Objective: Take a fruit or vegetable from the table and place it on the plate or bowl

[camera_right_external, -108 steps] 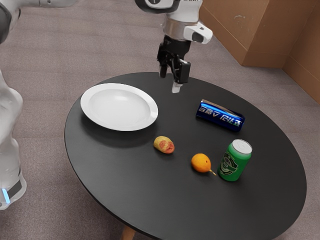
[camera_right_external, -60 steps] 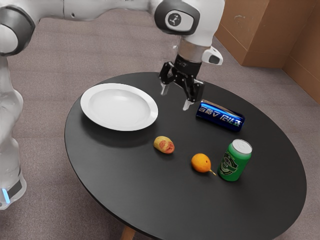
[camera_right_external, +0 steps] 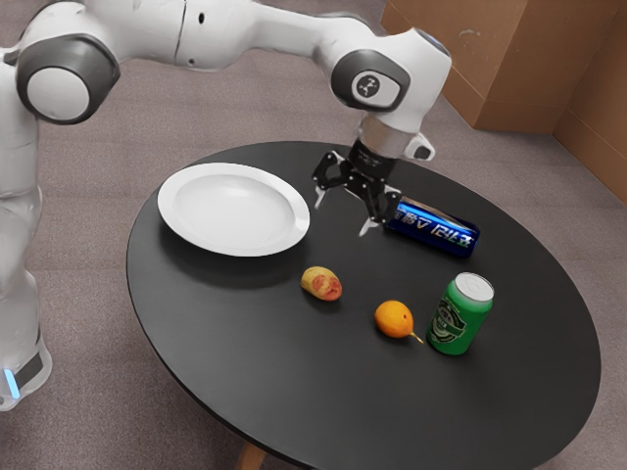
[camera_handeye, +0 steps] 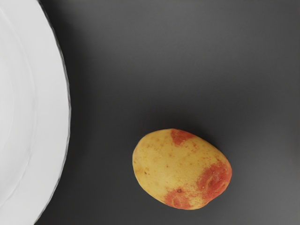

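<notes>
Black table: plate, yellow-red fruit, orange, blue can, green can

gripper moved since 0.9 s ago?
Yes. The gripper has come down level with the lying blue can, between it and the white plate, fingers now spread.

White glossy seven-joint arm, rounded tubular links. Dark grey round joint cap just above the black two-finger gripper, small white mark at its centre. Larger lighter-grey cap far up the arm from the gripper. Small white box on the wrist, beside the gripper's mount. Fingertips pale, near white. Blue light strip on the white base column.
</notes>
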Motion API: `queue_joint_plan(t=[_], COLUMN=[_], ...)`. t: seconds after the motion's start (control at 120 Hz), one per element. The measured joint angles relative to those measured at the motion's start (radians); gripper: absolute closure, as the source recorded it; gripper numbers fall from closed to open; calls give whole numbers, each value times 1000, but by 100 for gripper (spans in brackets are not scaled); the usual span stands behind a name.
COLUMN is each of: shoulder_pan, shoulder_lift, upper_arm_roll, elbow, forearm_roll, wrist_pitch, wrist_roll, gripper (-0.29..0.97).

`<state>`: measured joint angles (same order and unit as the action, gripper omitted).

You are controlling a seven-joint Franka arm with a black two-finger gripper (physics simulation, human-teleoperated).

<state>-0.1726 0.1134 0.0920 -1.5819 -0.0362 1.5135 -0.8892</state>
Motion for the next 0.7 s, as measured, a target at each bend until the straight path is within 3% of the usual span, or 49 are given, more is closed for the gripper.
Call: queue_joint_plan(t=[0.117, 0.308, 0.7], shoulder_pan=[-8, -13, -3], shoulder_lift=[1, -10, -72], upper_arm_roll=[-1, -17, -48], elbow=[-1, -6, -48], forearm_roll=[16, 102, 96], wrist_pitch=[30, 57, 71], wrist_roll=[88, 256, 704], gripper=[0, 0, 0])
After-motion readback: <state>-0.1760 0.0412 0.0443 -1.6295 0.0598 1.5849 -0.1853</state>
